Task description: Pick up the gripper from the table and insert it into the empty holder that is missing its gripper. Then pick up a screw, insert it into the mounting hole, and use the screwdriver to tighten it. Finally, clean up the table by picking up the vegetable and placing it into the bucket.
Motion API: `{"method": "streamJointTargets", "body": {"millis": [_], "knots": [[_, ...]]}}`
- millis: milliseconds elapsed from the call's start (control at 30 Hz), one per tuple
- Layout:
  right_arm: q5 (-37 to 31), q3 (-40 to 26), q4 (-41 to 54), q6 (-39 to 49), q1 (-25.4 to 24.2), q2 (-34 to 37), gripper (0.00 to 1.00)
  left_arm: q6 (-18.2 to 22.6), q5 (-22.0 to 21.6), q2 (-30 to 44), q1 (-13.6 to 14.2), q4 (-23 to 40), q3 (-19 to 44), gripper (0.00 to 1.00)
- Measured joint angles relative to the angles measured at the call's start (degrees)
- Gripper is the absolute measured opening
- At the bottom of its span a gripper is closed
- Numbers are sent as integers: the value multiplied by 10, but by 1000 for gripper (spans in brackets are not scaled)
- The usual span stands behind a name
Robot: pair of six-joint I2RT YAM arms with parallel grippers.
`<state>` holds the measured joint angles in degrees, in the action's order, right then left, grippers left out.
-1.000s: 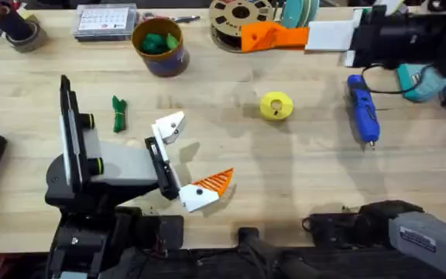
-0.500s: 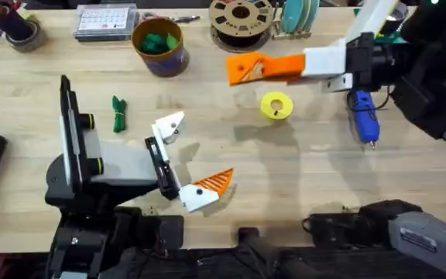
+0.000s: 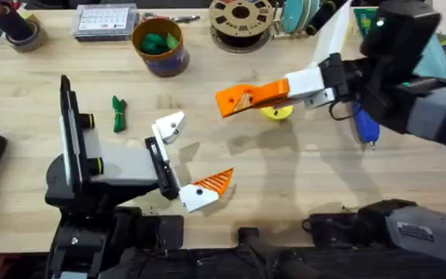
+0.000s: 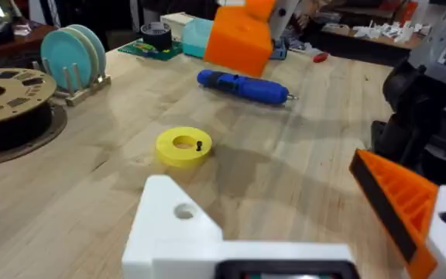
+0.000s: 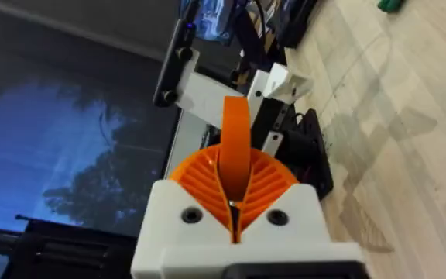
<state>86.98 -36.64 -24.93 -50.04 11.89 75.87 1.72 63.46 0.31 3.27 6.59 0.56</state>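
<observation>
Right gripper [image 3: 235, 99], pads pinched shut on the loose orange gripper [image 5: 236, 147], hovers over a yellow spool [image 3: 279, 111] near the screwdriver [image 3: 365, 124]. Left gripper [image 3: 190, 159] rests spread, empty; holder [image 3: 169, 126] bare.

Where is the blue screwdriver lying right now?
In the overhead view the screwdriver lies on the table's right side, partly under the right arm, just right of the yellow ring. The left wrist view shows it beyond that ring.

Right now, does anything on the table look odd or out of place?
Yes: the left gripper is lopsided. One finger ends in a bare white holder with nothing fitted; the other finger carries an orange pad.
</observation>
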Motion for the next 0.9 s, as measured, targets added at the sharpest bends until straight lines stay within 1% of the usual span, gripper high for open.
{"method": "streamJointTargets", "body": {"millis": [100,167,300,367,533,767,900], "knots": [[3,0,-54,-27,13,40,10,0,0,0,0,0,0,985],[3,1,-106,-50,24,65,10,0,0,0,0,0,0,987],[3,1,-203,-106,41,96,10,0,0,0,0,0,0,986],[3,1,-231,-132,46,104,10,0,0,0,0,0,0,986],[3,1,-256,-172,57,127,10,0,0,0,0,0,0,985],[-8,7,-258,-179,88,154,10,0,0,0,0,0,0,986],[-17,26,-313,-186,105,154,10,0,0,0,0,0,0,986]]}}
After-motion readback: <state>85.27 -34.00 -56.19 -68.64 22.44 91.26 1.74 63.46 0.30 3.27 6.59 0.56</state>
